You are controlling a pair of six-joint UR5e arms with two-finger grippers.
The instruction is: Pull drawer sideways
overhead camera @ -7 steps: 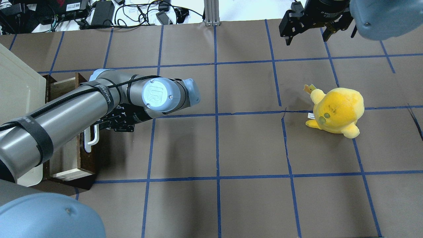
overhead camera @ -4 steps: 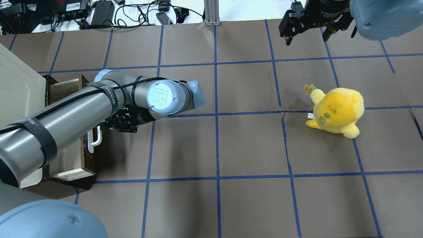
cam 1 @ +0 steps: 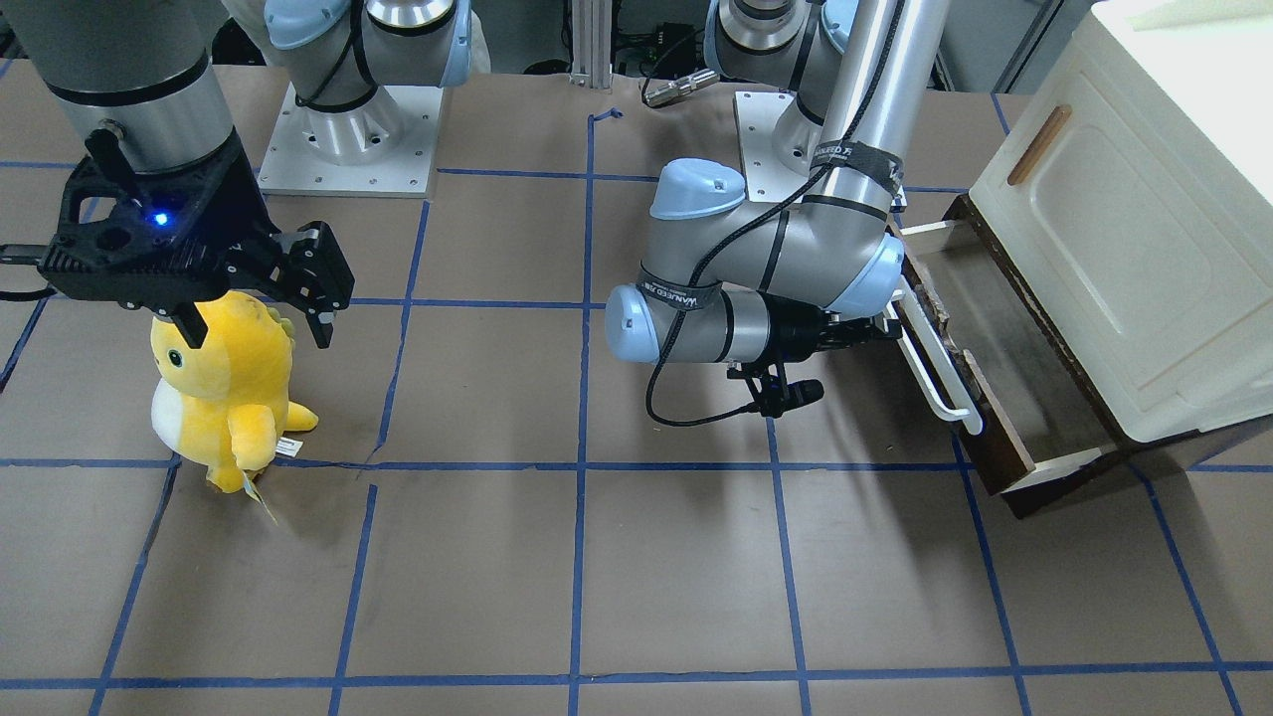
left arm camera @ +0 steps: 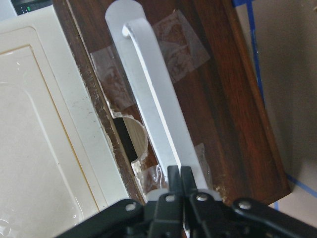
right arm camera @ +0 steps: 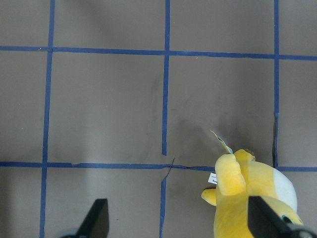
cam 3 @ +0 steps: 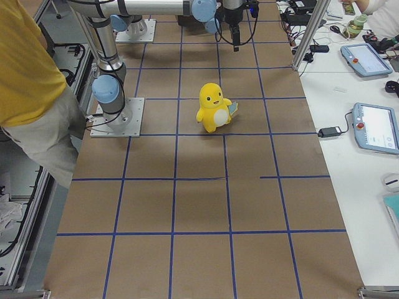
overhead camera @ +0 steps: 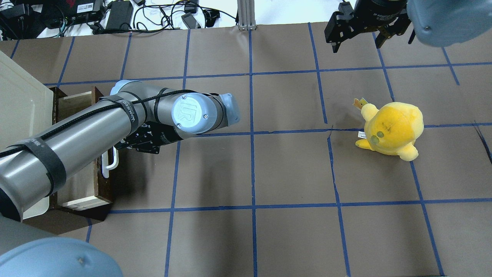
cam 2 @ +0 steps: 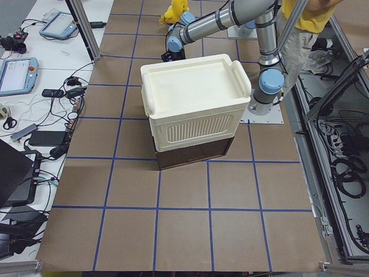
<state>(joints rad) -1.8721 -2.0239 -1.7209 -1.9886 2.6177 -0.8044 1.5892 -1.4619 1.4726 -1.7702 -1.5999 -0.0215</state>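
The dark brown drawer (cam 1: 985, 428) stands partly pulled out of the cream-white cabinet (cam 1: 1124, 229); its pale inside (overhead camera: 82, 182) shows. Its long white bar handle (cam 1: 940, 378) runs along the worn front (left arm camera: 223, 99). My left gripper (left arm camera: 180, 171) is shut on the handle (left arm camera: 153, 99) near one end. In the front-facing view the left gripper (cam 1: 890, 323) reaches sideways to the handle; in the overhead view the arm hides it. My right gripper (cam 1: 254, 298) is open and empty, well above the table at the far side (overhead camera: 356, 44).
A yellow plush toy (overhead camera: 392, 129) stands on the brown gridded table, below the right gripper (right arm camera: 181, 223) and far from the drawer. The cabinet (overhead camera: 19, 104) fills the table's left end. Cables and power bricks (overhead camera: 119, 15) lie beyond the far edge.
The left arm has moved a little to the right in the overhead view, and the drawer has slid further out of the cabinet with it. The right arm has not moved.
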